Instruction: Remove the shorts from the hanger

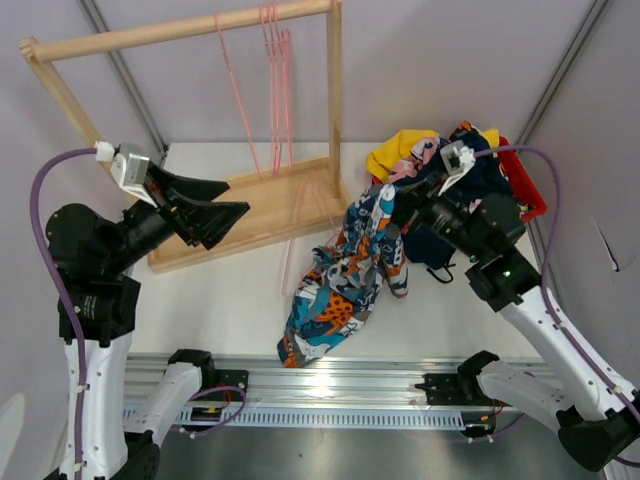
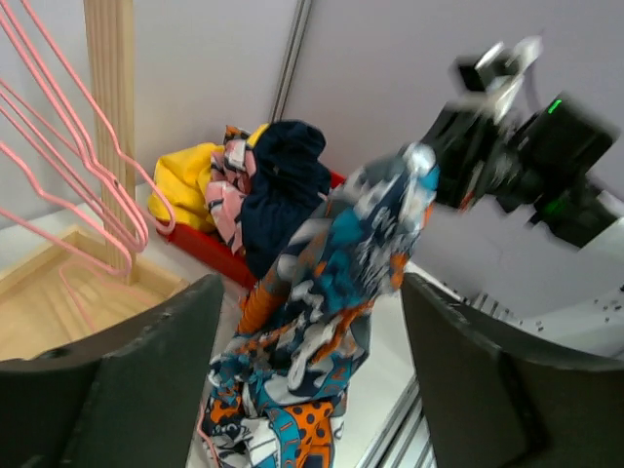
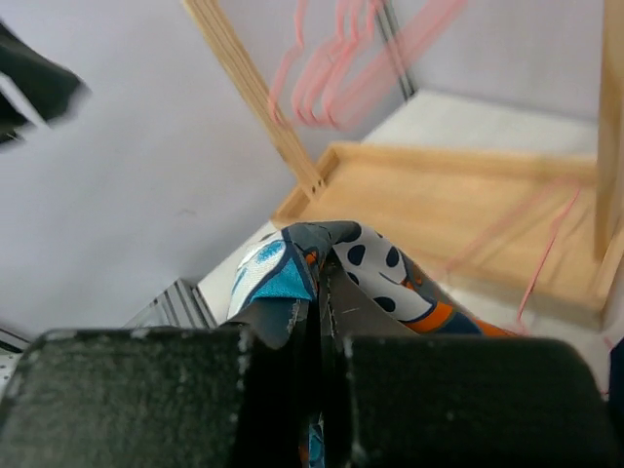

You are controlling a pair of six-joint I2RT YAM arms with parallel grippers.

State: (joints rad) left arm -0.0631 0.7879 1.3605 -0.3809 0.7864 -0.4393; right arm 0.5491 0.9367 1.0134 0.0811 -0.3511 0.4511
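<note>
Blue-orange-white patterned shorts (image 1: 345, 275) hang in a long drape at the middle of the counter (image 1: 220, 300). Their lower end is bunched on the surface close to the near edge, and their upper end is lifted toward the right. The right pincer (image 1: 400, 205) has that upper end. In the right wrist view its two fingers (image 3: 146, 400) are pressed together with a fold of the patterned cloth pinched between them.

Left of the shorts and well apart from them, the left pincer (image 1: 235, 197) hovers above the wooden base (image 1: 270, 205) of the rack. Its jaws are spread wide with nothing between them, and they point toward the hanging cloth.

A single pink hanger (image 1: 290, 265) lies slanted off the near corner of that base, just beside the draped shorts.

Behind the right arm, a red bin (image 1: 530, 195) holds a heap of other garments. Yellow shorts (image 1: 395, 155) are on its left side, navy shorts (image 2: 283, 175) are beside them, and pink patterned shorts (image 2: 226, 190) are tucked between the two.

Farthest back, the wooden rack (image 1: 333, 100) stands upright. Several bare pink hangers (image 1: 275, 60) hang from its top bar near the right post.
</note>
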